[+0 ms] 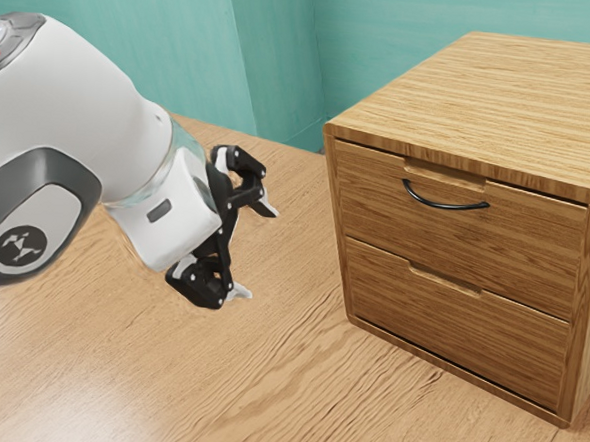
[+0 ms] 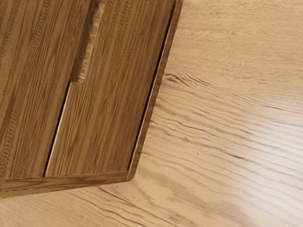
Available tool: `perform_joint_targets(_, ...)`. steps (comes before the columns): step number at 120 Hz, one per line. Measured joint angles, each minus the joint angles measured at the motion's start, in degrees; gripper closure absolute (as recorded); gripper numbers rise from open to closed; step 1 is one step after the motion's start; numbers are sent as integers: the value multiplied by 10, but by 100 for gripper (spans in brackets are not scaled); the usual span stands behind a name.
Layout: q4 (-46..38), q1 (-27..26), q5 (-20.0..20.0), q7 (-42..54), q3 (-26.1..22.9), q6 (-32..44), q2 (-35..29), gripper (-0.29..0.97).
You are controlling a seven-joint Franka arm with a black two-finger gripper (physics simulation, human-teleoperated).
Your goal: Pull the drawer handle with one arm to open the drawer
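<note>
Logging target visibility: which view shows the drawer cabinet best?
The exterior view: the cabinet shows nearly whole, with the dark handle on its upper drawer. The wrist view gives a close corner of its front, with a seam and a wooden lip.

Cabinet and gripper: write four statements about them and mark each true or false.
1. The gripper is open. True.
2. It grips the handle. False: it hangs apart from the cabinet, toward the exterior view's left.
3. The cabinet has two drawers. True.
4. The top drawer is pulled out. False: its front sits level with the frame.
</note>
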Motion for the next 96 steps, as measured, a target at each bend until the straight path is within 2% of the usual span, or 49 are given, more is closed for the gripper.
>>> perform_joint_targets(17,99,1,-20,28,-43,43,85,0)
perform_joint_targets(36,138,2,-37,42,-62,52,144,0)
perform_joint_targets(48,153,10,-41,47,-72,31,157,0)
perform_joint_targets(52,156,25,-40,48,-88,21,158,0)
perform_joint_targets(63,168,139,-38,48,-208,-1,153,0)
perform_joint_targets(69,174,178,-38,48,-249,-10,151,0)
perform_joint_targets(79,178,201,-38,48,-270,-20,149,0)
perform_joint_targets(96,193,218,-36,49,-276,-26,156,0)
